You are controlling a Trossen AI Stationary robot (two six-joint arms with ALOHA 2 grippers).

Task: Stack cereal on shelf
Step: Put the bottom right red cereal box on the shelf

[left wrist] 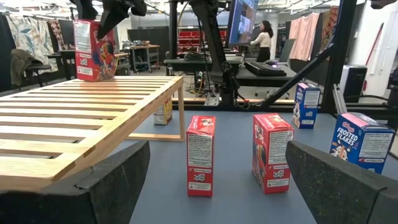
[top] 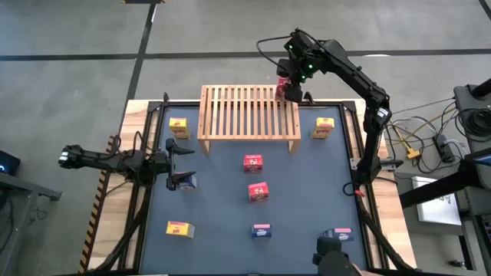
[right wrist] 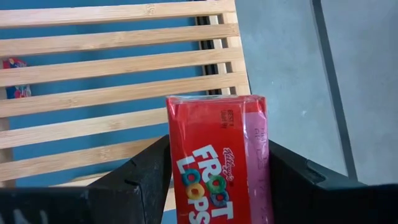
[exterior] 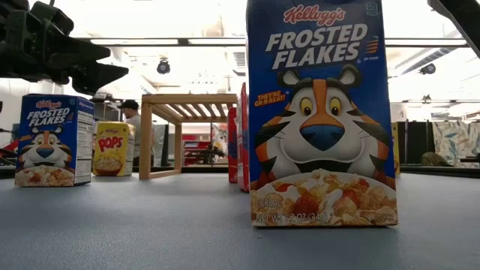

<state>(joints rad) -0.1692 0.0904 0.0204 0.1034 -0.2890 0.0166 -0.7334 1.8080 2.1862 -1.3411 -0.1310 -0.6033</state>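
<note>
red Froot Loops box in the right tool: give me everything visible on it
The red Froot Loops box is printed cardboard with a multicoloured logo and a pinkish side panel. It stands upright at the far right corner of the wooden rack, its base apparently on the slats. The right tool is shut on it, one finger on each side.

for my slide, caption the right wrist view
Right gripper holds a red box over the shelf's slatted top, near its far right corner.

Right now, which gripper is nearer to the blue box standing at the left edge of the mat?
The left. The left gripper hovers right beside that blue box, fingers open. The right gripper is across the shelf, shut on a red box.
</note>
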